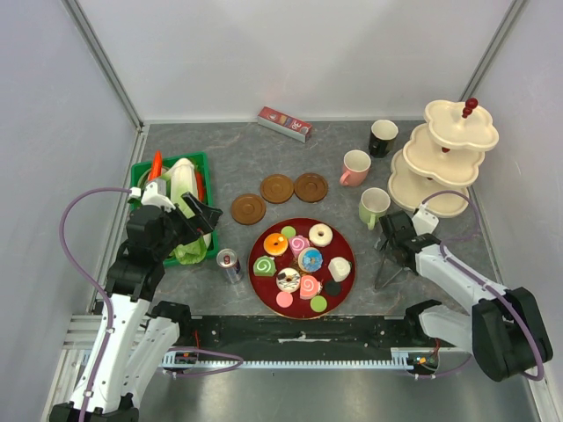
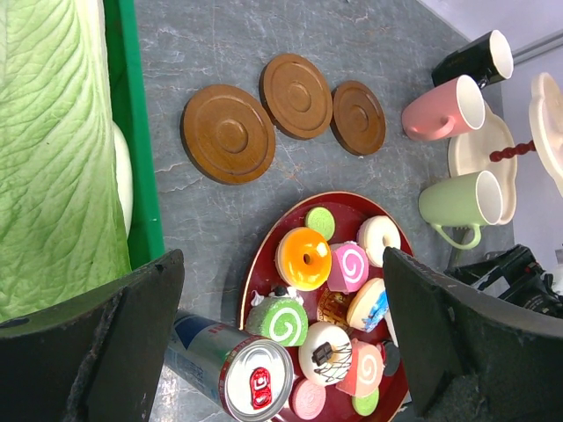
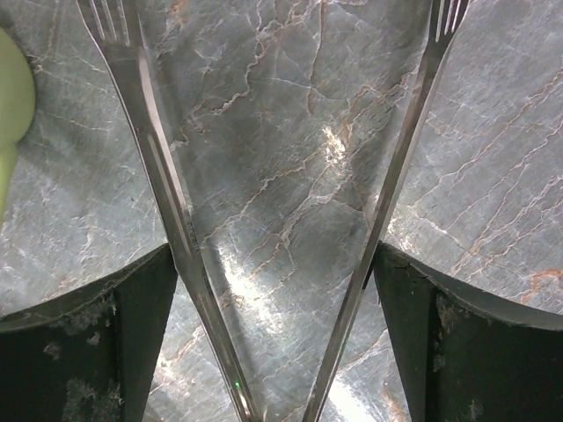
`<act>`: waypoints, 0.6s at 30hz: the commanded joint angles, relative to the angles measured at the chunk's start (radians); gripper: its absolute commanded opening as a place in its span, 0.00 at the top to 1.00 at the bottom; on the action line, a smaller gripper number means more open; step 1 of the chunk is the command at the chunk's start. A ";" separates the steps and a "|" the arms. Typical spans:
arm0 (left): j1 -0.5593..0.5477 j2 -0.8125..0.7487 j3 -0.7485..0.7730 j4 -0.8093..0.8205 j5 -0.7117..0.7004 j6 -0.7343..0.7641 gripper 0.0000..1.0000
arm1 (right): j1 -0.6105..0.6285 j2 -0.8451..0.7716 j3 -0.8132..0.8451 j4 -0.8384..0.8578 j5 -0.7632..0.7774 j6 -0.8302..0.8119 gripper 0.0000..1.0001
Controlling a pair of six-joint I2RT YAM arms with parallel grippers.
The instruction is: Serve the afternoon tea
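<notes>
Left gripper (image 2: 281, 268) spread wide and empty above silver drink can (image 2: 251, 380), right gripper (image 3: 273, 255) open around splayed fork-tipped metal tongs (image 3: 148, 132) over grey marble table (image 3: 281, 97), small colourful toy pastries (image 1: 310, 260) on dark red round plate (image 1: 345, 249) between the arms

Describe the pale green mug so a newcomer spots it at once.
Find the cream three-tier stand at the table's far right. Three mugs line its left side; the pale green mug is the one nearest the arms, beside the stand's bottom tier. Its neighbours are the pink mug and the black mug, so colour alone settles it.
</notes>
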 commanded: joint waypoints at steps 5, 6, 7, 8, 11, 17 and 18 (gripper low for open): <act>0.005 -0.002 0.007 0.037 -0.004 -0.017 0.01 | 0.002 0.072 -0.016 0.054 0.062 0.047 0.02; 0.004 -0.002 0.008 0.037 -0.005 -0.017 0.01 | 0.002 0.083 -0.015 0.059 0.065 0.047 0.02; 0.004 -0.002 0.007 0.035 -0.007 -0.017 0.01 | 0.002 0.095 -0.012 0.059 0.066 0.047 0.02; 0.002 -0.002 0.007 0.037 -0.008 -0.020 0.01 | 0.002 0.103 -0.010 0.058 0.069 0.047 0.02; 0.004 -0.001 0.007 0.037 -0.013 -0.020 0.01 | 0.002 0.128 -0.004 0.062 0.080 0.050 0.02; 0.004 0.007 0.008 0.034 -0.013 -0.020 0.01 | -0.001 0.169 0.008 0.068 0.083 0.058 0.02; 0.004 0.010 0.008 0.035 -0.015 -0.020 0.01 | -0.001 0.172 0.008 0.068 0.083 0.058 0.02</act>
